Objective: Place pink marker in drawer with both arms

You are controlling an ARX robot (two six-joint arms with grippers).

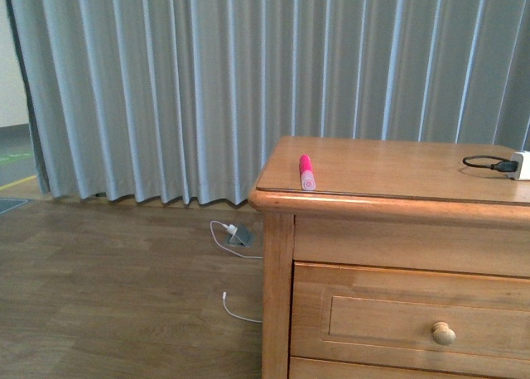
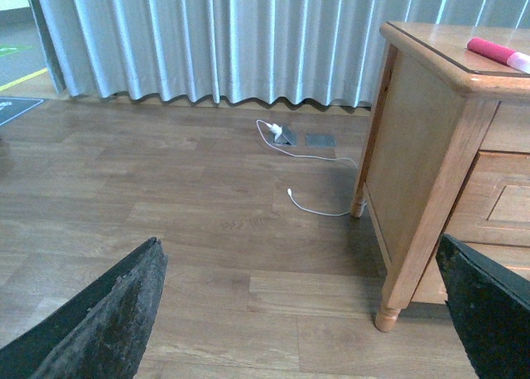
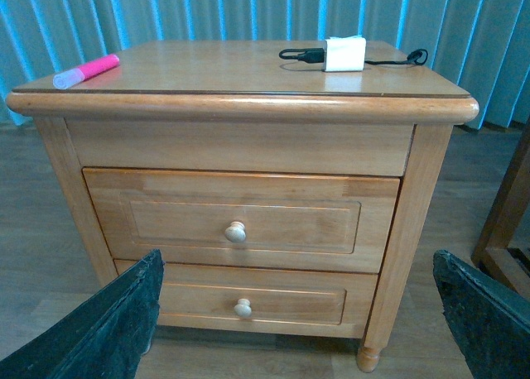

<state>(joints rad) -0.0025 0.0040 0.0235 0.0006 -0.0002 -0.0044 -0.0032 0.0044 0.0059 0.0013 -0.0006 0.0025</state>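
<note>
Nothing done yet: marker [image 1: 306,173] lies on tabletop [image 1: 397,168] near front-left corner, drawer [image 3: 166,218] shut. Left hand [image 2: 298,242] and right hand [image 3: 298,255] both wide, empty. To do: open drawer, grab marker, drop in.

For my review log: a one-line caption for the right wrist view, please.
Top drawer shut; pink marker and white charger lie apart on the cabinet top; right pincer open.

A white charger [image 3: 344,54] with black cable [image 3: 291,53] sits on the nightstand [image 3: 232,69]; grey curtains [image 1: 207,81] hang behind.
</note>
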